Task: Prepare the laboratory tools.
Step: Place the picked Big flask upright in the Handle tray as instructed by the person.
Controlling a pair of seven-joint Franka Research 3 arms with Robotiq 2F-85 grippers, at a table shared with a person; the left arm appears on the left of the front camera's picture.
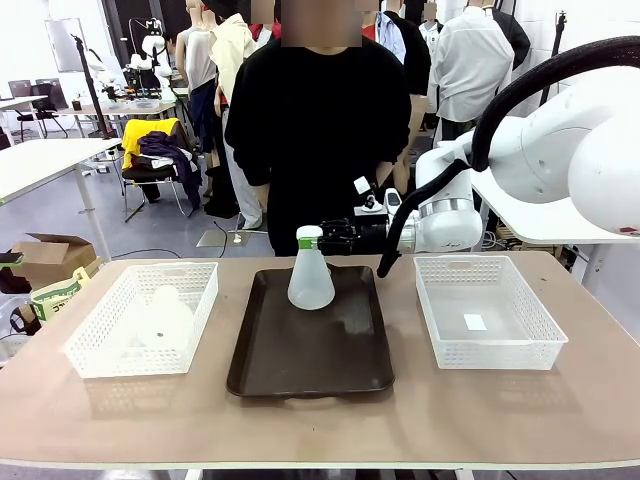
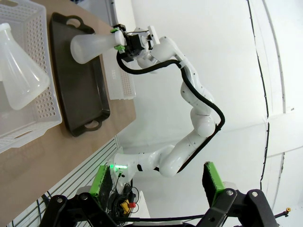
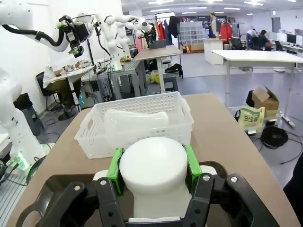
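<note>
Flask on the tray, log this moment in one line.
flask: upright on brown tray | right pincer: shut on its neck | left pincer: open

Dark brown tray (image 1: 310, 362): smooth plastic, faint sheen. White mesh plastic, slightly glossy: left basket (image 1: 120, 358), right basket (image 1: 490, 352). Frosted translucent plastic, matt, smooth: flask (image 1: 311, 283) on tray, second flask (image 1: 160, 322) in left basket. Pale wood-look table (image 1: 320, 430): matt top.

Right jaws clamp a flask (image 2: 90, 45) on tray (image 2: 80, 97).
</note>
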